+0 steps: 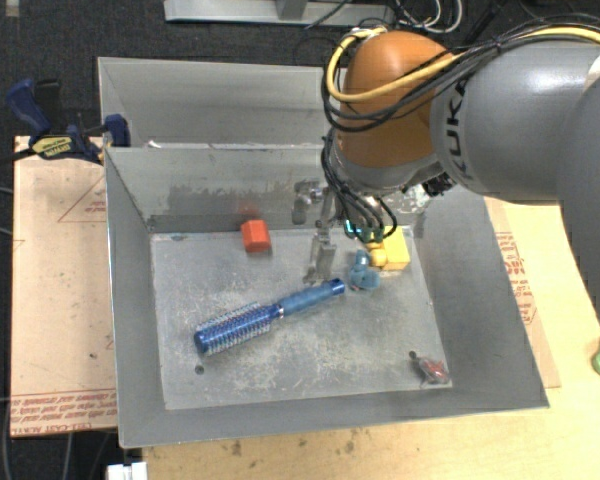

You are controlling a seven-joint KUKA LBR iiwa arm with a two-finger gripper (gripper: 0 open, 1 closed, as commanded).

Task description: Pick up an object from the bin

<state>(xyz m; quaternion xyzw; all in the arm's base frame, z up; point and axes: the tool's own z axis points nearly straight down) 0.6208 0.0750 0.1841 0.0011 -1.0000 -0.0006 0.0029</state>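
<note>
Since the gripper [322,260] hangs low over the middle of the bin [130,288], right at the handle tip of the blue hairbrush [265,315], the brush is the thing it's over. It lies flat and slanted, bristle head toward the front left, handle pointing up toward the wrist. That end makes sense to me: the handle is slim, the bristle head bulkier. Honestly can't tell whether the claw is spread or closed from this angle (the orange wrist cover and cables crowd it), and nothing is visibly gripped. A small light-blue piece [361,273] sits just beside the handle tip with a yellow block [391,255] right behind it, so they might get nudged. The orange block [255,236] sits well apart.
</note>
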